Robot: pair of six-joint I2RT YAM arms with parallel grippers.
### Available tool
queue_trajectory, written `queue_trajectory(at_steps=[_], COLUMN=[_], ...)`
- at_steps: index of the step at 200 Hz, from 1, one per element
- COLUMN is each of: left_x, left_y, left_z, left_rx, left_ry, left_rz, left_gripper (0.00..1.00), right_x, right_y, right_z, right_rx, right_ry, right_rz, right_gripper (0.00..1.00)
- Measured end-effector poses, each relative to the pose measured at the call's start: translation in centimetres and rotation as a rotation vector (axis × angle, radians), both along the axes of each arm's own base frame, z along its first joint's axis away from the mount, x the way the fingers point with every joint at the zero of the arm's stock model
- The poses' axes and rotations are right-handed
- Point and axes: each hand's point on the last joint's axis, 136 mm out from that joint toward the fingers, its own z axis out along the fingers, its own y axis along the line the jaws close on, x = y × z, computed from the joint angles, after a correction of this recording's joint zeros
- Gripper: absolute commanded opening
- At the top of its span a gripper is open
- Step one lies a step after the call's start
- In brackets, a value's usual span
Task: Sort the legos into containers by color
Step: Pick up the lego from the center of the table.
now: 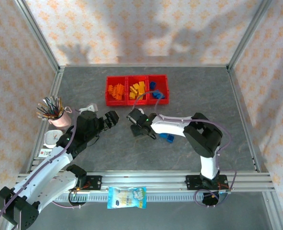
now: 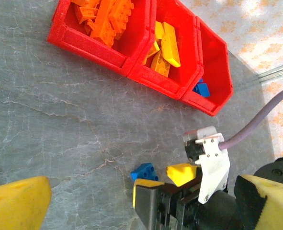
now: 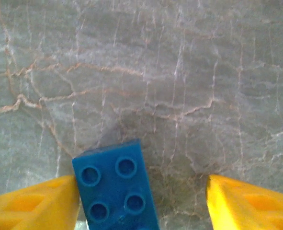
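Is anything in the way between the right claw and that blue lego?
No, nothing visible is. The blue lego brick sits right between the right gripper's open jaws, touching one yellow finger, with bare table up to the other finger.

There are three red bins (image 1: 137,90), joined in one row near the far edge of the table (image 1: 203,100). Three blue bricks lie outside them: one between the right gripper's jaws and two by the right arm. I count also one pink cup (image 1: 60,120) and one snack packet (image 1: 127,197).
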Motion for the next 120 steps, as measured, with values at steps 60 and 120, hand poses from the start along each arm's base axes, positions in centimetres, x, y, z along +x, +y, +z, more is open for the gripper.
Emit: queue_trajectory(at_steps=[60,120], left_x=[0.08,0.24], left_y=[-0.04,-0.12], left_z=[-0.34,-0.47], left_rx=[0.005,0.006], left_ry=[0.011,0.013], left_rz=[0.000,-0.001], left_gripper=[0.99,0.99], right_x=[0.73,0.37], right_y=[0.06,0.51], right_z=[-0.61,-0.68], right_rx=[-0.009,0.019], right_ry=[0.010,0.035], right_rz=[0.000,0.000], right_gripper=[0.49,0.28])
